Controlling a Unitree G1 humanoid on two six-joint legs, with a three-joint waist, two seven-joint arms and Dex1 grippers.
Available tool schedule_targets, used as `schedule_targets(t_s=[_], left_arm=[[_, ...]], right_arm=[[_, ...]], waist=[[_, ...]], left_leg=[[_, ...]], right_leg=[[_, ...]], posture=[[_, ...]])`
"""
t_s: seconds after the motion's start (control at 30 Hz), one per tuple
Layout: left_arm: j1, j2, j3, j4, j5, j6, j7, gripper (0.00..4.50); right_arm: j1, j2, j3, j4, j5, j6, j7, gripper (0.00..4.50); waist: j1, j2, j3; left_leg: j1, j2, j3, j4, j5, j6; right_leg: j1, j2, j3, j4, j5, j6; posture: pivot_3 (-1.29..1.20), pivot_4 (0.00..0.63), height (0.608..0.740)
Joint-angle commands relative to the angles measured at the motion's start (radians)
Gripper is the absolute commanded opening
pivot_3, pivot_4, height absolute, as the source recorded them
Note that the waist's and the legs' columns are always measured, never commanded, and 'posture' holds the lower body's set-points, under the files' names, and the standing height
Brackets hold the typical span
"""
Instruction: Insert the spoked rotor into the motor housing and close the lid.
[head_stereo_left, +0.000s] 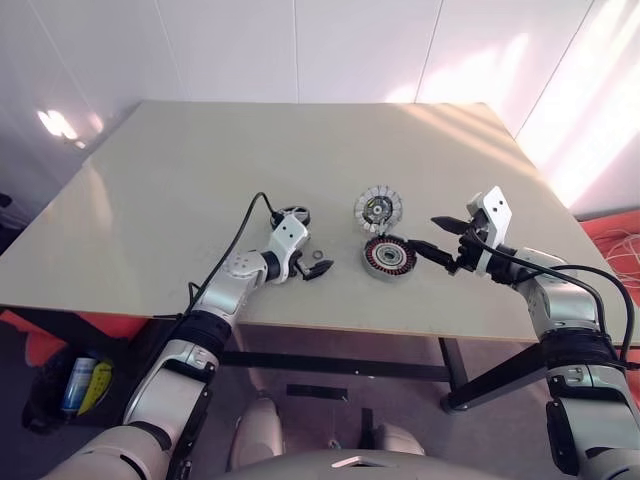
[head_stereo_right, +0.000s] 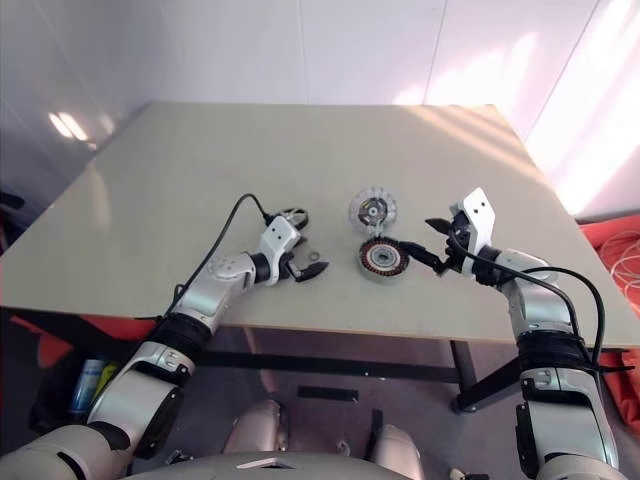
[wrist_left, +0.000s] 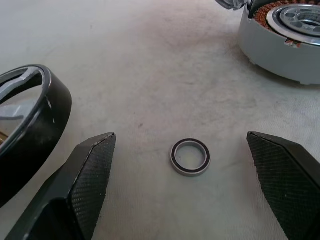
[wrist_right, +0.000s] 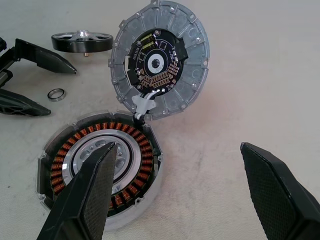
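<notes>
The motor housing (wrist_right: 100, 167) lies open on the table, its coppery windings showing. Just behind it lies the lid (wrist_right: 160, 60), inner face up, joined to the housing by short white wires. The spoked rotor (wrist_right: 82, 41) rests flat further left, behind my left gripper (head_stereo_left: 311, 260). That gripper is open and level with the table, its jaws either side of a tiny washer ring (wrist_left: 190, 156) without touching it. My right gripper (head_stereo_left: 437, 238) hangs open just right of the housing, one of its fingers (wrist_right: 90, 195) over the housing's rim; it holds nothing.
The pale table (head_stereo_left: 200, 170) has wide bare room behind and to the left of the parts. Its front edge runs close below both grippers. A black cable (head_stereo_left: 240, 235) loops over the left forearm.
</notes>
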Motion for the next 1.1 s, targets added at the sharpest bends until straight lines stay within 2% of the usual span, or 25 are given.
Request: schedule_targets(t_s=[0.03, 0.1, 0.13, 0.23, 0.33, 0.73, 0.93, 1.1], left_arm=[[-0.015, 0.002, 0.001, -0.013, 0.004, -0.004, -0.019, 4.50], [-0.012, 0.004, -0.004, -0.017, 0.007, 0.004, -0.028, 4.50], [-0.010, 0.006, -0.008, -0.020, 0.010, 0.012, -0.033, 4.30], [-0.003, 0.013, -0.020, -0.026, 0.019, 0.030, -0.045, 3.55], [0.002, 0.014, -0.028, -0.035, 0.024, 0.047, -0.056, 2.59], [-0.003, 0.017, -0.036, -0.033, 0.038, 0.066, -0.068, 2.59], [0.002, 0.021, -0.039, -0.032, 0.050, 0.070, -0.067, 0.75], [0.004, 0.021, -0.035, -0.033, 0.056, 0.059, -0.055, 0.70]], right_arm=[[-0.029, 0.002, -0.015, -0.018, 0.011, -0.021, -0.005, 4.44], [-0.029, 0.002, -0.015, -0.018, 0.010, -0.022, -0.006, 4.44], [-0.030, 0.002, -0.014, -0.017, 0.009, -0.022, -0.007, 4.48], [-0.033, 0.002, -0.014, -0.017, 0.008, -0.023, -0.007, 4.50], [-0.034, 0.002, -0.014, -0.016, 0.008, -0.024, -0.007, 4.50], [-0.036, 0.002, -0.015, -0.014, 0.008, -0.030, -0.014, 4.50], [-0.037, 0.001, -0.015, -0.014, 0.008, -0.034, -0.019, 4.50], [-0.037, 0.000, -0.014, -0.014, 0.007, -0.035, -0.020, 4.50]], waist=[[0.001, 0.000, 0.000], [0.001, 0.000, 0.000], [0.001, 0.000, 0.000], [0.001, 0.000, 0.000], [0.000, 0.000, 0.000], [0.000, 0.000, 0.000], [0.000, 0.000, 0.000], [0.000, 0.000, 0.000]], left_leg=[[0.000, 0.000, 0.000, 0.000, 0.000, 0.000], [0.000, 0.000, 0.000, 0.000, 0.000, 0.000], [0.000, 0.000, 0.000, 0.000, 0.000, 0.000], [0.000, 0.000, 0.000, 0.000, 0.000, 0.000], [0.001, 0.000, 0.000, 0.000, 0.000, 0.000], [0.001, 0.000, 0.000, 0.000, 0.000, 0.000], [0.002, 0.000, 0.000, 0.000, 0.000, 0.000], [0.002, 0.000, 0.000, 0.000, 0.000, 0.000]], right_leg=[[0.000, 0.000, 0.000, 0.000, 0.000, 0.000], [0.000, 0.000, 0.000, 0.000, 0.000, 0.000], [0.000, 0.000, 0.000, 0.000, 0.000, 0.000], [0.000, 0.000, 0.000, 0.000, 0.000, 0.000], [0.001, 0.000, 0.000, 0.000, 0.000, 0.000], [0.001, 0.000, 0.000, 0.000, 0.000, 0.000], [0.001, 0.000, 0.000, 0.000, 0.000, 0.000], [0.002, 0.000, 0.000, 0.000, 0.000, 0.000]], posture=[[0.00, 0.000, 0.740], [0.00, 0.000, 0.740], [0.00, 0.000, 0.740], [0.00, 0.000, 0.740], [0.00, 0.000, 0.740], [0.00, 0.000, 0.740], [0.00, 0.000, 0.740], [0.00, 0.000, 0.740]])
